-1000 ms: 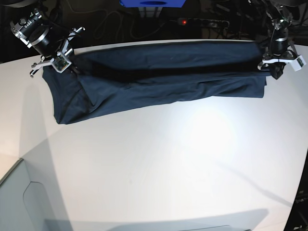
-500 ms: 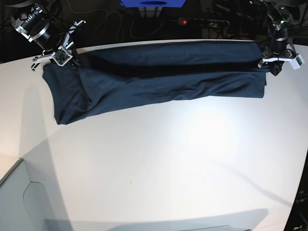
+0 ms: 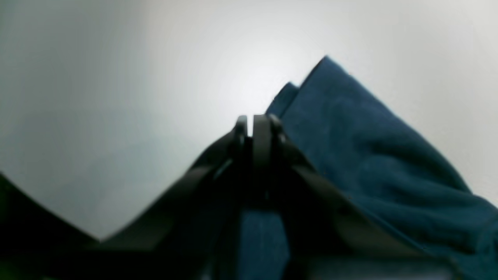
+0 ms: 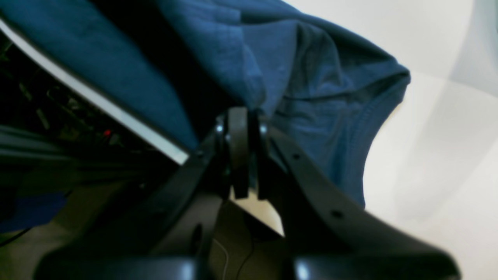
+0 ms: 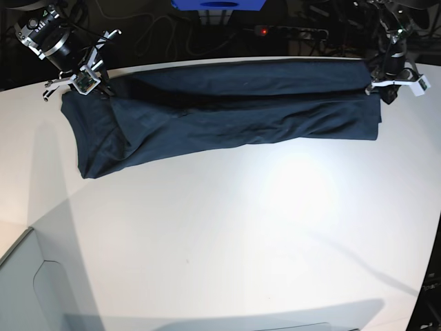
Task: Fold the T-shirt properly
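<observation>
The dark navy T-shirt (image 5: 227, 117) is stretched in a long band across the far side of the white table (image 5: 241, 234). Its upper edge is raised between both grippers, the lower part sagging onto the table. My left gripper (image 5: 383, 88) pinches the shirt's right end, shut on the cloth; in the left wrist view the closed fingertips (image 3: 261, 128) sit beside blue fabric (image 3: 369, 155). My right gripper (image 5: 96, 86) is shut on the left end; in the right wrist view the pads (image 4: 238, 128) clamp cloth (image 4: 311, 93) near the table's back edge.
Behind the table's far edge lie dark cables and a power strip with a red light (image 5: 263, 32), plus a blue object (image 5: 219, 4). A grey bin corner (image 5: 21, 289) shows at the lower left. The wide white tabletop stretches toward the front.
Both grippers have moved slightly back, carrying the shirt's upper edge toward the far side of the table. The grips are unchanged.
</observation>
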Robot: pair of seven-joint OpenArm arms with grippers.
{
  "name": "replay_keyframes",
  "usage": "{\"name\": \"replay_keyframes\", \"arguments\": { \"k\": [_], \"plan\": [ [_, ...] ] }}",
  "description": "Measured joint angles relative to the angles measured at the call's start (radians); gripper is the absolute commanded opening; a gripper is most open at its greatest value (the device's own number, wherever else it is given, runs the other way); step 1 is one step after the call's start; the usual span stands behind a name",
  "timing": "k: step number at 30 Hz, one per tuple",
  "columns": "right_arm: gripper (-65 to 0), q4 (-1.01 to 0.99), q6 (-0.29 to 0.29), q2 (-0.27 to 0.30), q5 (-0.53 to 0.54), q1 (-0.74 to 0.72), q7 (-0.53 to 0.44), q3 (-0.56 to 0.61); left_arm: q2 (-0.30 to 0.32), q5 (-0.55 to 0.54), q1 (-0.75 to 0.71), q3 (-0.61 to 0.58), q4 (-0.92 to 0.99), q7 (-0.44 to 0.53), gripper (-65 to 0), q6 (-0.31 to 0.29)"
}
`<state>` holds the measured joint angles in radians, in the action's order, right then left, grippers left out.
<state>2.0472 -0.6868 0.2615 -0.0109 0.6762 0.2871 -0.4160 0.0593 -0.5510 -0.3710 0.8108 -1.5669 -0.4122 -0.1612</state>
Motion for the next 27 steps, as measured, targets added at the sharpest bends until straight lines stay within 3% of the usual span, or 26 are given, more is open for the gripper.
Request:
{"name": "replay_keyframes", "arguments": {
  "k": [9,17,21,27],
  "plan": [
    [-62.7,-0.119,0.000,0.000,0.000,-0.069,-0.004,0.002,0.002,0.000,0.002,-0.001,0.004,0.000,-65.0,0.000],
    [-33.4,-0.201,0.000,-0.004,-0.110,-0.140,0.000,-0.001,0.002,0.000,0.002,-0.001,0.004,-0.004,-65.0,0.000],
    [-27.8,-0.150,0.000,-0.027,-0.110,-0.146,-0.001,-0.042,0.002,0.000,-0.001,-0.001,0.004,-0.004,-55.8,0.000],
    [-27.2,-0.140,0.000,-0.105,-0.116,-0.248,0.019,-0.078,0.001,0.000,-0.003,-0.001,0.004,-0.004,-45.4,0.004]
  ]
}}
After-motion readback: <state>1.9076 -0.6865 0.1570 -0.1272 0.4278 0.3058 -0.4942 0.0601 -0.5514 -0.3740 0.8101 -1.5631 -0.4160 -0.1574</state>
